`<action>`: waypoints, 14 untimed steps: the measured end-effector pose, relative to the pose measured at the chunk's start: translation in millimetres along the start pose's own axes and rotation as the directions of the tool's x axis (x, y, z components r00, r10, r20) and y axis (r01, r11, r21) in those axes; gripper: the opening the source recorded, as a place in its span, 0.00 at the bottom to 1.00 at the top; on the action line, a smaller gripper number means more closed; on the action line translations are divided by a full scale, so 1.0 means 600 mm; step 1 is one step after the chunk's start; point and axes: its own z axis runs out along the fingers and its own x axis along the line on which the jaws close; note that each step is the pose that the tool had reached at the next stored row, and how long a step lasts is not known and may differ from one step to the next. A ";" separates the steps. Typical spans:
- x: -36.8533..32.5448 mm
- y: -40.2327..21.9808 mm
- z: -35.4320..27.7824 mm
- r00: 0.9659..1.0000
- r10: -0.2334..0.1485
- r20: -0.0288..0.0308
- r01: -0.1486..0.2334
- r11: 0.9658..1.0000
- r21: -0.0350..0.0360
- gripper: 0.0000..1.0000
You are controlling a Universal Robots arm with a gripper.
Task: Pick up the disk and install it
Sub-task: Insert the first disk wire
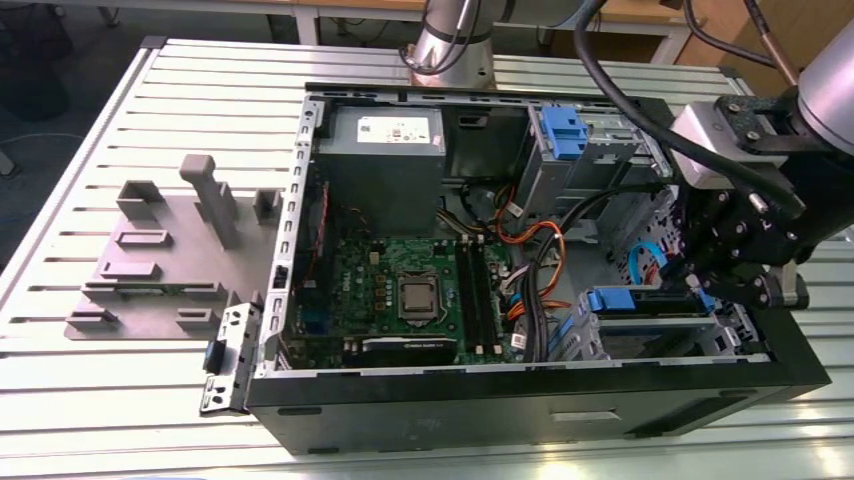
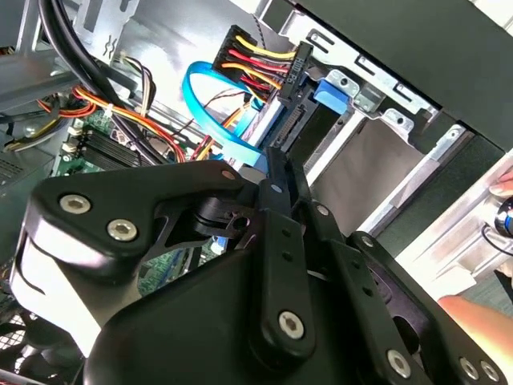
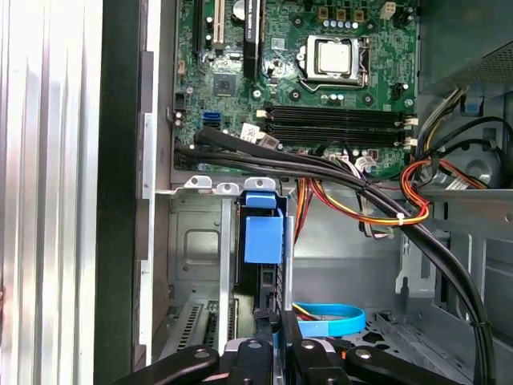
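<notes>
Pinching the disk [image 3: 263,241], a flat silver-grey hard drive in a blue plastic carrier bracket, I am holding it edge-on in the drive bay of the open black computer case [image 1: 534,400]. My gripper [image 3: 276,321] is sitting narrow on its thin rear edge. I am judging it dense, rigid and shock-sensitive. My wrist is reaching down over the case's corner.

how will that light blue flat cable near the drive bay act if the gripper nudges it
Probably floppy: the light blue flat cable already curves in a loose loop. Likely light, so it should bend aside, though its plugged end may tug.
</notes>
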 end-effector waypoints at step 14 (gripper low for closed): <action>0.002 0.005 0.009 1.000 0.000 0.016 0.000 1.000 0.004 0.16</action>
